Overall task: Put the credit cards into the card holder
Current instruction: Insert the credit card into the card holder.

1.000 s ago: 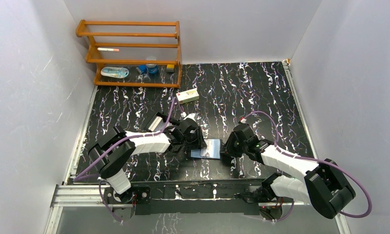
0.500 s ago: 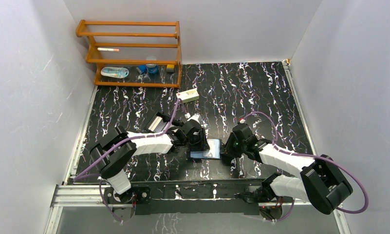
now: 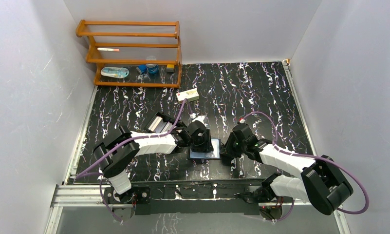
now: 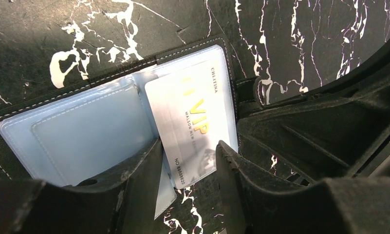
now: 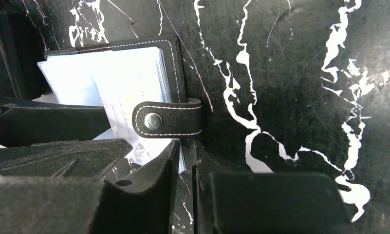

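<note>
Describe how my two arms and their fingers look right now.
The left arm and right arm both have white links between bulky black joints, and a purple cable loops along each. The fingers are matt black, tapered wedges with moulded ribs.

White walls (image 3: 32, 97), black marbled table (image 3: 261, 87), wooden rack (image 3: 129, 36)

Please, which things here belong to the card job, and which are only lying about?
For the job: card holder, credit card.
Lying about: wooden rack, cream carton.
</note>
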